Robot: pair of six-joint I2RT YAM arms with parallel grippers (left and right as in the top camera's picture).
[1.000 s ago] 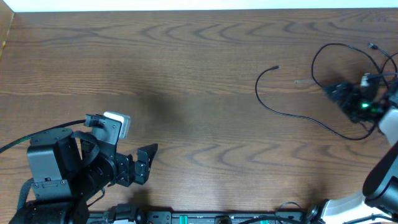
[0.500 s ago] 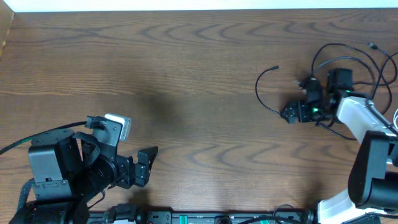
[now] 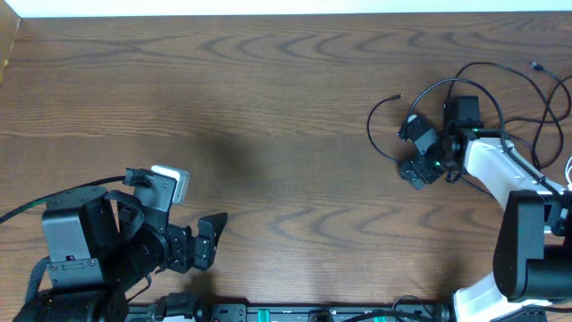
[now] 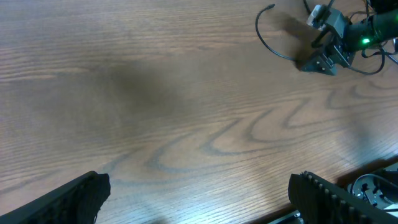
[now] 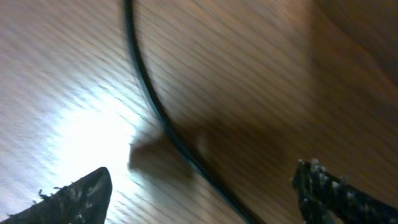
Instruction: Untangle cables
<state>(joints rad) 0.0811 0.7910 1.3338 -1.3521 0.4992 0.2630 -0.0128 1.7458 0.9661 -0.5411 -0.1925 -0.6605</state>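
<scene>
A thin black cable [image 3: 374,134] curves from its small plug end [image 3: 397,97] down the table's right side, then loops back toward the far right [image 3: 483,67]. My right gripper [image 3: 409,150] stands open astride this cable, one finger on each side. In the right wrist view the cable [image 5: 163,124] runs diagonally over the wood between the spread fingertips [image 5: 71,198], untouched by them. My left gripper [image 3: 207,237] is open and empty at the near left, far from the cables. The left wrist view shows only bare wood between its fingers [image 4: 68,199], with the right gripper [image 4: 326,46] and cable [image 4: 264,38] far off.
More black loops and a small plug [image 3: 534,64] lie at the far right edge behind the right arm [image 3: 500,170]. The left arm's wrist and forearm fill the near left corner. A rail [image 3: 295,313] runs along the front edge.
My right gripper has swung left from the tangle at the far right to the cable's left curve, turning so its fingers straddle the cable. The left arm has not moved.
</scene>
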